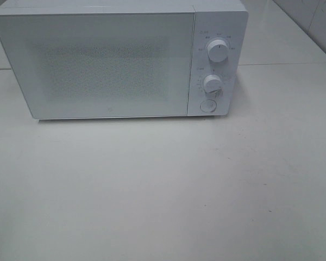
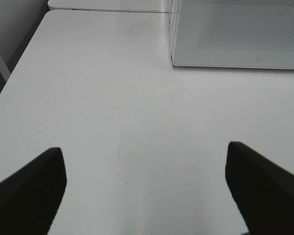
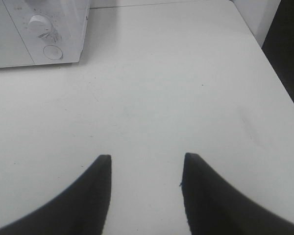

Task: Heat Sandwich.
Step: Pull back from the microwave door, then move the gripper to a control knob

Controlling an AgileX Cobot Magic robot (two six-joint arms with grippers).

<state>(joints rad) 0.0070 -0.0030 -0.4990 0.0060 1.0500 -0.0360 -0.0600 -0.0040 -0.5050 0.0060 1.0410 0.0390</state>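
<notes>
The sandwich is out of view in every frame. A white microwave [image 1: 108,60] stands at the back of the table with its door shut; its two dials [image 1: 218,50] and round button [image 1: 207,106] are on its right side. Neither arm shows in the high view. In the left wrist view my left gripper [image 2: 146,164] hangs open and wide over bare table, with the microwave's front corner [image 2: 174,58] ahead. In the right wrist view my right gripper [image 3: 146,164] stands open with nothing between its fingers, the microwave's control panel [image 3: 46,34] far ahead.
The white table [image 1: 163,190] spreads in front of the microwave. Its left edge [image 2: 19,63] shows in the left wrist view and its right edge [image 3: 279,78] in the right wrist view. A second table joins behind [image 1: 282,38].
</notes>
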